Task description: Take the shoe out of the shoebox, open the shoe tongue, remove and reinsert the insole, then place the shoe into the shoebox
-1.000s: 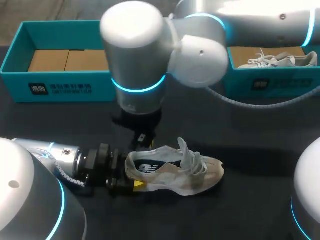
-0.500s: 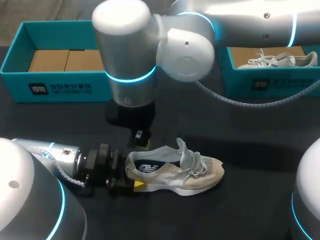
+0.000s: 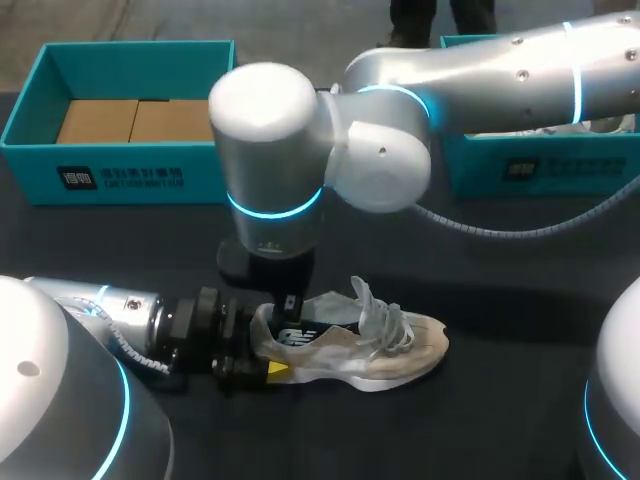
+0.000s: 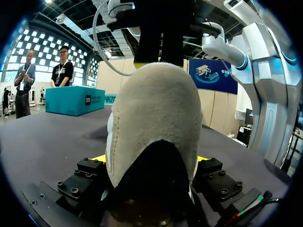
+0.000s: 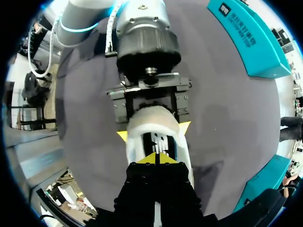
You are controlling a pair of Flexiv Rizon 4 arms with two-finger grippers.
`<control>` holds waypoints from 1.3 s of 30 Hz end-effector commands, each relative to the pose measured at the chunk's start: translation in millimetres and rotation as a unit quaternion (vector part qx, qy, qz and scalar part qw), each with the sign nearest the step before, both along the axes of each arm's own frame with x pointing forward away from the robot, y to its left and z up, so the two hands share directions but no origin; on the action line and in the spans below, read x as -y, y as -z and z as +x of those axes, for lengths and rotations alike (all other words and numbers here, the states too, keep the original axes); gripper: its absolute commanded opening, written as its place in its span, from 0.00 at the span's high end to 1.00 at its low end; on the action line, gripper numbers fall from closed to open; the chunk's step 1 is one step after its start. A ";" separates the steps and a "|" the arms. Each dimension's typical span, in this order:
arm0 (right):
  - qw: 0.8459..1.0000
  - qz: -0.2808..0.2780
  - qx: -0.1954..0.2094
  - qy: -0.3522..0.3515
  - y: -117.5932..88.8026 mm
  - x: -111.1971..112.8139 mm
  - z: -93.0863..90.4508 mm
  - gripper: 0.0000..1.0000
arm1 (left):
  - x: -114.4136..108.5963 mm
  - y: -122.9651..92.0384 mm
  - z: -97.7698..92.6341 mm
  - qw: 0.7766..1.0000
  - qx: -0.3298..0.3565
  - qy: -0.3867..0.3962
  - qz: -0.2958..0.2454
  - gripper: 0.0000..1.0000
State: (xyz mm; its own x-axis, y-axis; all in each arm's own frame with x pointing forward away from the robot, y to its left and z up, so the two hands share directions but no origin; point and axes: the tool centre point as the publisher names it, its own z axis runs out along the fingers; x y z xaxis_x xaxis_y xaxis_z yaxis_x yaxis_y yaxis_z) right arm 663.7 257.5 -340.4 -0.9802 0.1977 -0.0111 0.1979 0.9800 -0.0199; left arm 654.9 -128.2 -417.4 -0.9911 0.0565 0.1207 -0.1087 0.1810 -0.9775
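The heel of the shoe [image 3: 350, 345] is clamped by the left gripper [image 3: 268, 348], with one yellow-tipped finger on each side. The shoe is set upright on the dark table [image 3: 500, 300], outside both boxes. Just over the shoe's opening, the right gripper [image 5: 155, 160] is held pointing down with its fingertips pressed together; whether anything is pinched cannot be told. Beyond the shoe, one teal shoebox [image 3: 120, 180] is set far left and a second shoebox [image 3: 520, 168] far right.

Left jaws clamped; right jaws together.
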 end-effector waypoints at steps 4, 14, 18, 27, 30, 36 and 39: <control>1.000 0.000 0.001 -0.003 14.9 8.9 1.9 1.00 | -2.0 2.3 -0.7 1.000 0.000 0.001 0.001 1.00; 1.000 -0.004 0.004 -0.009 43.3 21.5 7.7 1.00 | -2.0 2.3 -0.7 1.000 0.000 0.001 0.001 1.00; 1.000 -0.007 0.004 -0.008 49.2 27.5 9.1 1.00 | -2.0 2.3 -0.7 1.000 0.000 0.001 0.001 1.00; 1.000 -0.013 0.011 0.001 55.3 47.7 4.3 1.00 | -2.0 2.3 -0.7 1.000 0.000 0.001 0.001 1.00; 1.000 -0.007 0.021 0.007 54.9 53.9 2.2 1.00 | -2.0 2.3 -0.7 1.000 0.000 0.001 0.001 1.00; 1.000 -0.011 0.022 0.018 53.4 61.7 1.5 1.00 | -2.0 2.3 -0.7 1.000 0.000 0.001 0.001 1.00; 0.999 -0.015 0.025 0.021 51.7 66.3 0.0 1.00 | -2.0 2.3 -0.7 1.000 0.000 0.001 0.001 1.00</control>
